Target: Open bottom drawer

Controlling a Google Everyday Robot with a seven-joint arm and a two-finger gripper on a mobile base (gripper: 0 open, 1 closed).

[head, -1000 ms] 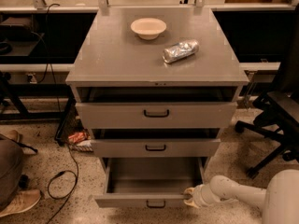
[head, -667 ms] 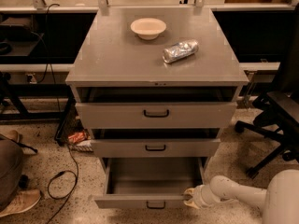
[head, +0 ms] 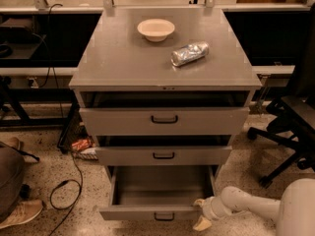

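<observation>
The grey cabinet (head: 123, 58) has three drawers. The bottom drawer (head: 162, 188) is pulled well out; its plain grey inside shows and its black bar handle (head: 164, 216) sits on the shallow front panel at the lower edge of the view. My gripper (head: 200, 213) is at the drawer's front right corner, on the end of my white arm (head: 256, 205) that comes in from the lower right. The middle drawer (head: 163, 156) and top drawer (head: 164, 120) each stand slightly out.
A cream bowl (head: 155, 29) and a silver can (head: 189, 53) lie on the cabinet top. A black office chair (head: 290, 127) stands at the right. A black cable (head: 66, 188), a shoe (head: 22, 211) and a snack wrapper (head: 81, 145) lie on the floor at the left.
</observation>
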